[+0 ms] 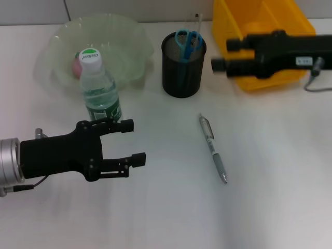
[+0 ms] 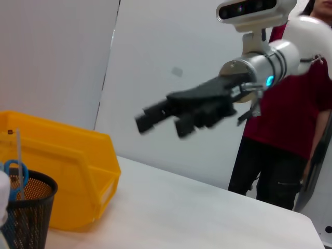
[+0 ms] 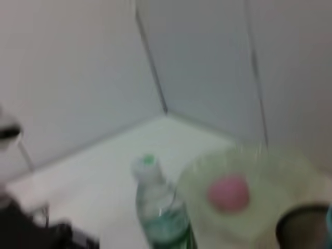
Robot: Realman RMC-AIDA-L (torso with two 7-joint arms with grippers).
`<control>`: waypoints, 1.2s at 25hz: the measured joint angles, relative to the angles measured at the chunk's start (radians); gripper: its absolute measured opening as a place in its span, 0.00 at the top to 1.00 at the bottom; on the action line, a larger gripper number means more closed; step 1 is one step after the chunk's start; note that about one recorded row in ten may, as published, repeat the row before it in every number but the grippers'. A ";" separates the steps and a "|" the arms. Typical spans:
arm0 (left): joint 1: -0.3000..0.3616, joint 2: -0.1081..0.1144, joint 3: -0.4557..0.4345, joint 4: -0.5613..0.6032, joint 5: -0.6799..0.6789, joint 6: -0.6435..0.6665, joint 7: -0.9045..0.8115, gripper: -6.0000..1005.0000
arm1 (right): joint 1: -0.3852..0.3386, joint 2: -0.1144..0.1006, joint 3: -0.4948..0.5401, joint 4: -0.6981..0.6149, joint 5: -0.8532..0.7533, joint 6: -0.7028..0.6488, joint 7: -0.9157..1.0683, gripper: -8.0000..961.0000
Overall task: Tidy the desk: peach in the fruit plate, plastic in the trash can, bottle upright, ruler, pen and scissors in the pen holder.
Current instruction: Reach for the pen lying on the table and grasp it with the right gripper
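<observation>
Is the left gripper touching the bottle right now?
Apart. The head view shows the left gripper open beside the upright bottle, its upper finger only overlapping the base in the picture.

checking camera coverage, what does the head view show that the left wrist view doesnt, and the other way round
Of the two, only the head view clearly shows the grey pen lying on the white desk, the upright clear plastic bottle with a white cap, the pale green fruit plate and the open left gripper.

Only the left wrist view shows a person in a dark red top standing behind the desk.

Both show the black mesh pen holder with blue-handled scissors in it, the yellow plastic bin and the right gripper.
</observation>
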 joint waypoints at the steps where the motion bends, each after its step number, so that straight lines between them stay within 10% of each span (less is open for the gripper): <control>1: -0.002 0.000 -0.001 0.000 0.000 0.000 0.000 0.16 | 0.013 0.000 0.009 -0.030 -0.053 -0.040 0.048 0.32; 10: -0.017 0.003 0.005 0.001 0.000 0.005 0.000 0.16 | 0.210 -0.003 0.003 -0.119 -0.500 -0.289 0.498 0.27; 30: -0.023 -0.001 0.018 0.198 0.175 0.055 -0.142 0.16 | 0.423 0.001 -0.041 -0.047 -0.730 -0.414 0.635 0.27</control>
